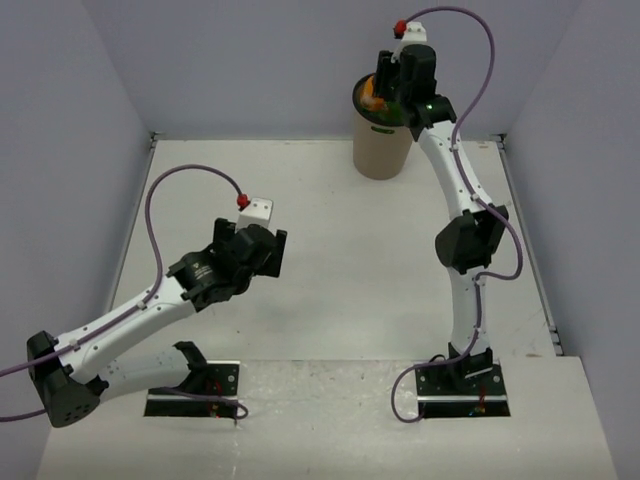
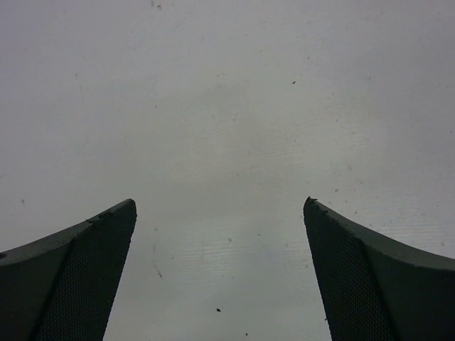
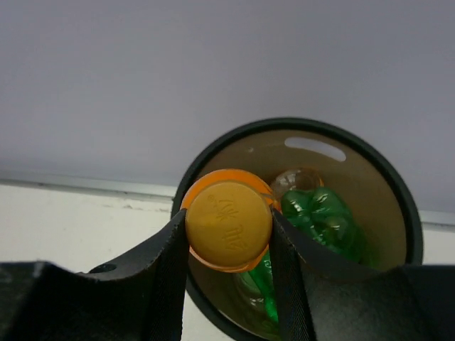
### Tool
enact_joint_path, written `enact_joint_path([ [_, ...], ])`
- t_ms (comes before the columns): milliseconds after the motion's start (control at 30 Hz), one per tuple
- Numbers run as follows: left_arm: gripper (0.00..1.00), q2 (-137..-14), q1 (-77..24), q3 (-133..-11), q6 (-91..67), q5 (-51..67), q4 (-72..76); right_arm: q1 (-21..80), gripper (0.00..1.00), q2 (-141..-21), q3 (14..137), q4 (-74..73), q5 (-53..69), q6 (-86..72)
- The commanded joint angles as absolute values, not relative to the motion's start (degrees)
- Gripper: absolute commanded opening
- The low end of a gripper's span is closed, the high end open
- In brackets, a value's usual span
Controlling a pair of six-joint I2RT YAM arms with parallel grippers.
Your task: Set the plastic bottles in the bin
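Observation:
My right gripper (image 3: pixel 229 226) is shut on an orange bottle (image 3: pixel 227 219) by its yellow cap, held just over the left side of the bin's mouth. The tan bin (image 3: pixel 377 213) has a black rim, and inside lie a green bottle (image 3: pixel 320 217) and a clear bottle (image 3: pixel 297 179). From the top view the bin (image 1: pixel 381 150) stands at the far edge of the table, with the right gripper (image 1: pixel 385 88) and the orange bottle (image 1: pixel 371 97) above its opening. My left gripper (image 2: pixel 220 213) hangs open over bare table with nothing between its fingers; in the top view it (image 1: pixel 262 250) is left of centre.
Grey walls close in the white table (image 1: pixel 340 270) at the back and both sides. The bin stands close to the back wall. A raised white board (image 1: pixel 330 420) at the near edge carries both arm bases.

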State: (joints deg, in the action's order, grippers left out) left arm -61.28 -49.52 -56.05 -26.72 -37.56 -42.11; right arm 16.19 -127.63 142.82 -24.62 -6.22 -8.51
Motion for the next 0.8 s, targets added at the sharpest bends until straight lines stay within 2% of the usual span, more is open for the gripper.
enact_joint_path([
  [0, 1.0, -55.2, -49.7, -51.2, -23.9, -36.7, -41.0, 15.3, 0.04, -129.9, 146.1, -19.7, -4.6, -5.5],
  [33, 1.0, -54.0, -49.7, -50.4, -23.9, -36.7, -39.9, 15.1, 0.12, -131.6, 148.3, -20.7, -4.1, -5.2],
  [67, 1.0, -52.7, -49.7, -49.6, -23.5, -35.3, -38.8, 15.2, 0.64, -133.4, 150.0, -21.7, -4.4, -5.3],
  [100, 1.0, -51.1, -49.7, -49.0, -23.1, -35.1, -37.1, 15.2, 0.76, -133.3, 149.2, -21.4, -4.6, -5.5],
  [233, 1.0, -51.0, -48.5, -49.1, -24.7, -36.8, -36.9, 14.9, 0.99, -130.5, 145.5, -19.6, -4.5, -6.2],
  [333, 1.0, -51.9, -42.7, -49.8, -25.9, -38.8, -37.9, 14.7, 0.99, -128.8, 147.3, -21.7, -6.0, -6.0],
  [367, 1.0, -51.6, -37.5, -49.9, -26.1, -37.8, -37.6, 14.7, 0.99, -127.5, 146.6, -22.4, -6.6, -6.2],
  [533, 1.0, -46.9, -19.4, -48.9, -23.3, -27.5, -31.7, 14.8, 0.99, -110.7, 136.9, -26.7, -10.2, -8.3],
  [600, 1.0, -45.4, -13.1, -49.0, -22.8, -26.6, -31.0, 14.7, 0.99, -104.2, 127.5, -29.0, -9.9, -9.8],
  [633, 1.0, -45.1, -11.7, -48.9, -22.3, -25.4, -30.6, 14.8, 0.99, -96.8, 123.5, -30.1, -9.8, -10.6],
  [767, 1.0, -44.8, -9.7, -48.8, -21.5, -25.3, -30.2, 14.9, 0.99, -76.7, 94.2, -29.2, -8.3, -15.7],
])
